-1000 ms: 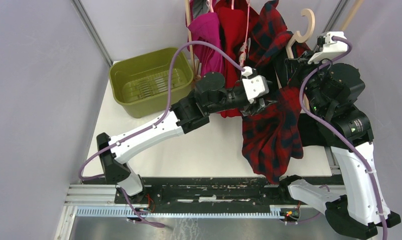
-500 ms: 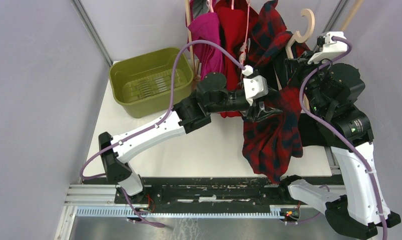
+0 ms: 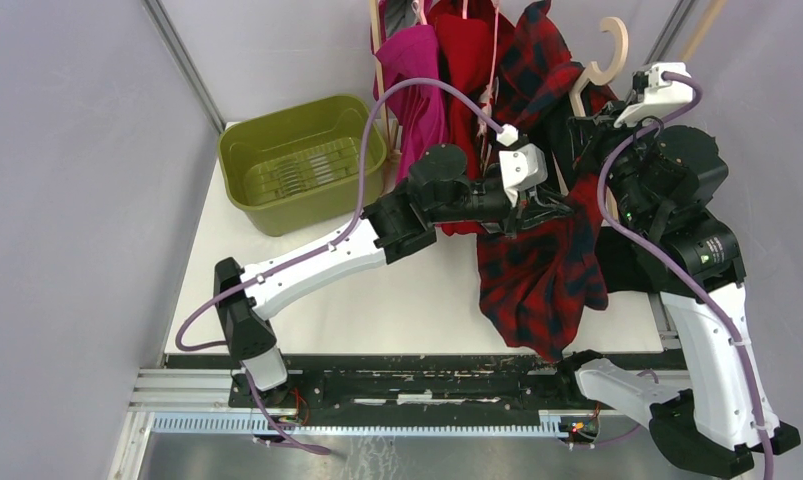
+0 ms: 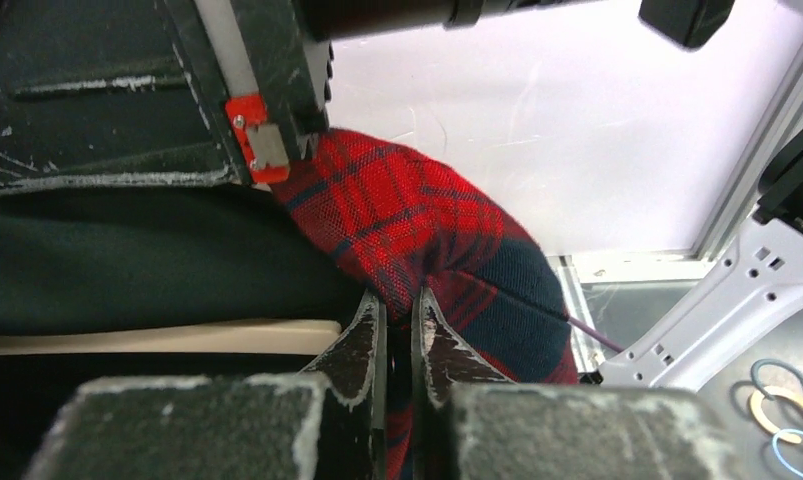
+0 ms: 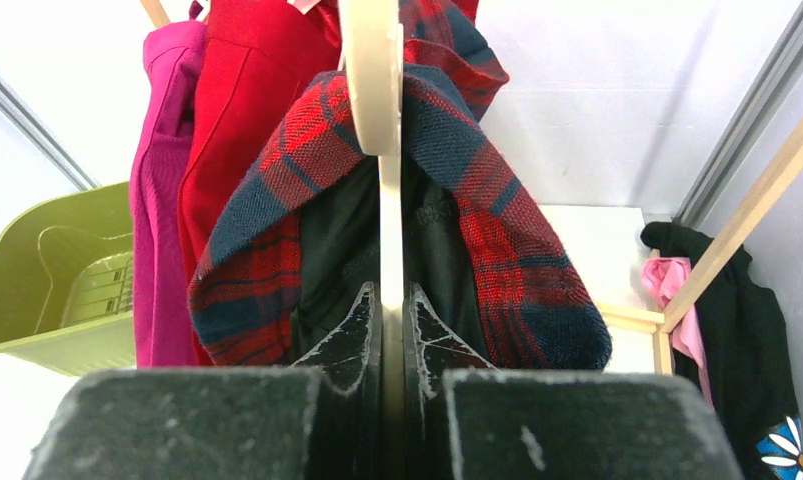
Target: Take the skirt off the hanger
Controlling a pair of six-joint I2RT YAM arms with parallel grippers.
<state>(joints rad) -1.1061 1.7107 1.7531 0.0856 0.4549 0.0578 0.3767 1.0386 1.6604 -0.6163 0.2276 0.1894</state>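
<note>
The left gripper (image 4: 397,303) has its jaws almost shut and pinches a fold of the red-and-navy plaid skirt (image 4: 417,215). The right gripper (image 5: 390,300) is clamped on the stem of the wooden hanger (image 5: 370,80), holding it upright. The skirt drapes over the hanger and hangs toward the table (image 3: 407,300). This looks like the pull-off step. Next, the left arm should draw the cloth clear while the right holds firm.

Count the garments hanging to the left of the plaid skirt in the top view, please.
2. A magenta garment hangs nearest the green tub; a red garment hangs between it and the plaid skirt. A grey piece at the top edge may be a third, mostly hidden.
</note>
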